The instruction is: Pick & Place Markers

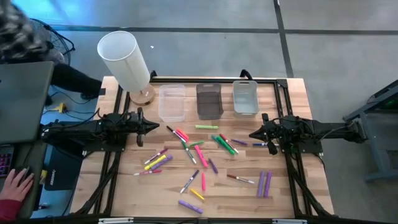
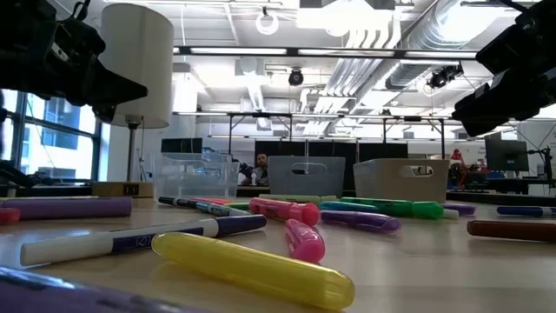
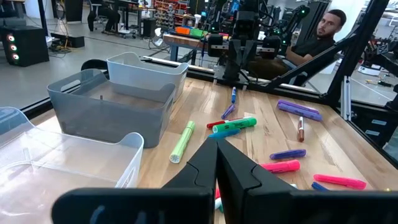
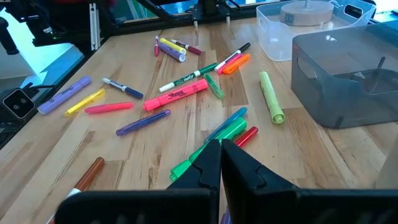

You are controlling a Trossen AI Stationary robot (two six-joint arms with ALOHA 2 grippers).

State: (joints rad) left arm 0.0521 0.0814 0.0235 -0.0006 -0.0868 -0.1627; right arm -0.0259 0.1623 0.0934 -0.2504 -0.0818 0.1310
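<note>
Left gripper (image 1: 163,126): fingers pressed together, holding nothing, raised above the table's left side. Right gripper (image 1: 252,134): likewise closed and empty, raised at the table's right side, facing the left one. Markers (image 1: 200,154): scattered loose on the wooden table (image 1: 292,99) between the two grippers and toward the near edge, none touching either gripper; pink, green, yellow, purple and white-barrelled pieces. Three bins (image 1: 209,100): in a row at the far edge, beyond the markers. White lamp (image 1: 124,59): far-left corner. High view alone shows a person's hand (image 1: 17,183) at a keyboard left of the table. Low view alone shows a purple marker (image 2: 252,268) lying closest to the camera. Left wrist view shows a seated person (image 3: 323,34) beyond the table.
</note>
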